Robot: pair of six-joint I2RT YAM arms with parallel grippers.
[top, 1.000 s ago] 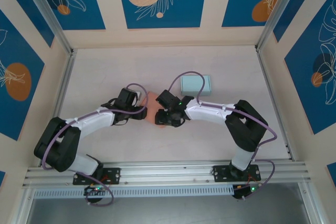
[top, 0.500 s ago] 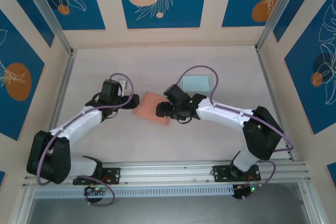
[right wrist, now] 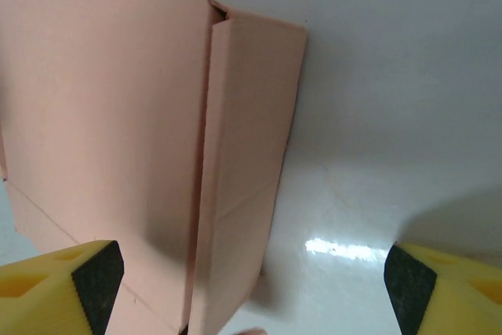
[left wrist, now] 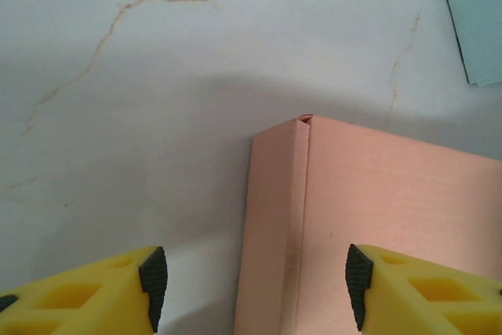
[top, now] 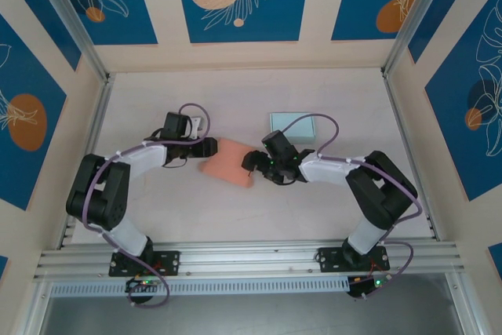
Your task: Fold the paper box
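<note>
Left gripper (left wrist: 255,284) and right gripper (right wrist: 252,280) are holding their fingers apart, each framing the matte, creased pink paper box (top: 227,164).

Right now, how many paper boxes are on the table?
2. The pink box lies in the middle of the table. The pale blue box sits farther back, to its right. The arms could hide another small one.

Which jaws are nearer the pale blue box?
Right. The right jaws are at the pink box's end nearest the pale blue box; the left jaws are at its opposite end.
</note>
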